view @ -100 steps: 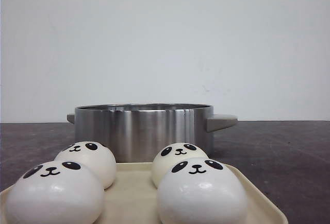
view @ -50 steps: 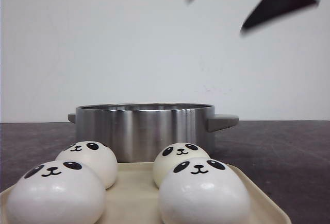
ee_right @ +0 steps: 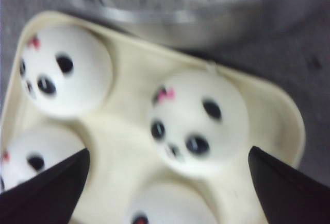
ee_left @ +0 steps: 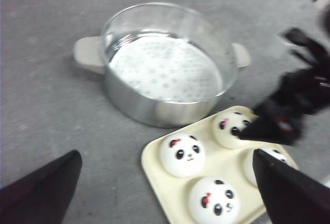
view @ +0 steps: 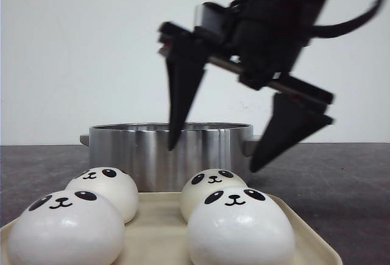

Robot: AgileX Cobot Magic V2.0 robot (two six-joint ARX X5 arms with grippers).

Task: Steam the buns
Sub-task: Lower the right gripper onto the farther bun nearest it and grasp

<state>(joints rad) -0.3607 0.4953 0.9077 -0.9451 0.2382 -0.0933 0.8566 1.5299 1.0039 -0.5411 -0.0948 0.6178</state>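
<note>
The right arm's black gripper (view: 213, 160) hangs over the back of the tray with its two pointed fingers (view: 181, 88) spread wide apart and nothing between them, tips level with the pot's wall. Directly beneath, in the right wrist view, sits a glossy white panda-faced bun with a pink bow (ee_right: 197, 121), untouched. The four buns (view: 240, 227) rest in two rows on a shallow cream plastic tray (view: 157, 231) with rounded corners, each in its own place and close to its neighbours. Just behind the tray stands a round brushed-steel steamer pot (view: 167, 154) with grey side handles; its perforated white insert (ee_left: 165, 69) is bare. Both rest on a dark grey table (view: 341, 186). The left arm's black gripper (ee_left: 165, 193) hovers higher up, likewise parted and empty.
</note>
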